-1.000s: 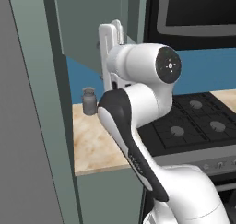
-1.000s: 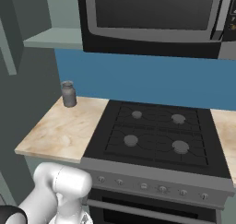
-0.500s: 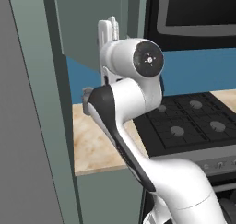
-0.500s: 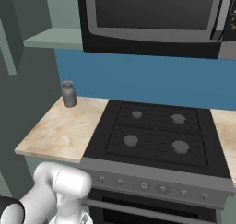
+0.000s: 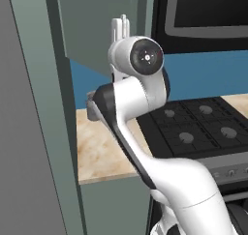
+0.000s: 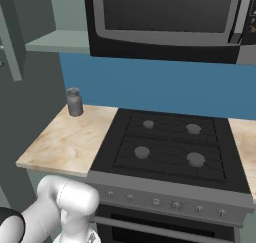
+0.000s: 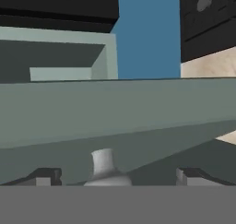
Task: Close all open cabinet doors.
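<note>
cabinet door (image 7: 115, 112) matt painted | microwave (image 6: 165, 22) glossy | counter (image 6: 65, 142) marbled stone

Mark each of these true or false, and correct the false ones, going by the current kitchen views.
1. A cabinet door hangs open above the counter. True.
2. The end effector has a pale knob between its fingertips in the hand view. True.
3. A red kettle sits on the stove. False: the burners are bare.
4. A small grey jar stands on the counter near the blue wall. True.
5. The jar lies tipped over on the stove. False: it stands upright on the counter, left of the stove.
6. The microwave sits below the counter. False: it is mounted above the stove.
</note>
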Robot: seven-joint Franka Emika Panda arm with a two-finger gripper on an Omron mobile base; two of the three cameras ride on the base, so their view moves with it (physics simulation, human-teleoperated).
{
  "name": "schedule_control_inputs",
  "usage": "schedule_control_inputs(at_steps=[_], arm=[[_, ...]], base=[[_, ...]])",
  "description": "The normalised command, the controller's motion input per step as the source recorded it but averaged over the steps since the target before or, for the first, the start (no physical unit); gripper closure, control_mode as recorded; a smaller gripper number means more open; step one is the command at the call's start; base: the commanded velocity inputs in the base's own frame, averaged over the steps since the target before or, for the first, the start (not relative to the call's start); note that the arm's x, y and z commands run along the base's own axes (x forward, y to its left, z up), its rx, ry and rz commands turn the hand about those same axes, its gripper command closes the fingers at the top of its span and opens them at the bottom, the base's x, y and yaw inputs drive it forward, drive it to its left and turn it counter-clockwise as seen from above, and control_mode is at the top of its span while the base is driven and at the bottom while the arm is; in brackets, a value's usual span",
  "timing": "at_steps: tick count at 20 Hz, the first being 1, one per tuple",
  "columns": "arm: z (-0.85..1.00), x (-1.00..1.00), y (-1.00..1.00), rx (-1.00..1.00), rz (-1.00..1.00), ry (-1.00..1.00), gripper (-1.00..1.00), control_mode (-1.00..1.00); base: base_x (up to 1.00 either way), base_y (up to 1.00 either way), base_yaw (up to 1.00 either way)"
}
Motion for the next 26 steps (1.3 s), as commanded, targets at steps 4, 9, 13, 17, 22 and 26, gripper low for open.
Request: schedule_control_inputs(at_steps=[4,9,13,17,22,26], arm=[[0.00,0.38,-0.18,0.00,-0.10,0.00,-1.00,-1.00],[0.00,0.37,-0.15,0.00,-0.06,0.00,-1.00,-1.00],[0.00,0.34,-0.13,0.00,-0.06,0.00,-1.00,-1.00],[0.00,0.33,-0.21,0.00,-0.10,0.00,-1.00,-1.00],[0.00,0.31,-0.36,-0.02,-0.14,0.00,-1.00,-1.00],[0.00,0.30,-0.38,-0.02,-0.14,0.00,-1.00,-1.00]], base=[[0.00,0.00,0.00],[0.00,0.00,0.00],[0.00,0.00,0.00],[0.00,0.00,0.00],[0.00,0.00,0.00],[0.00,0.00,0.00]])
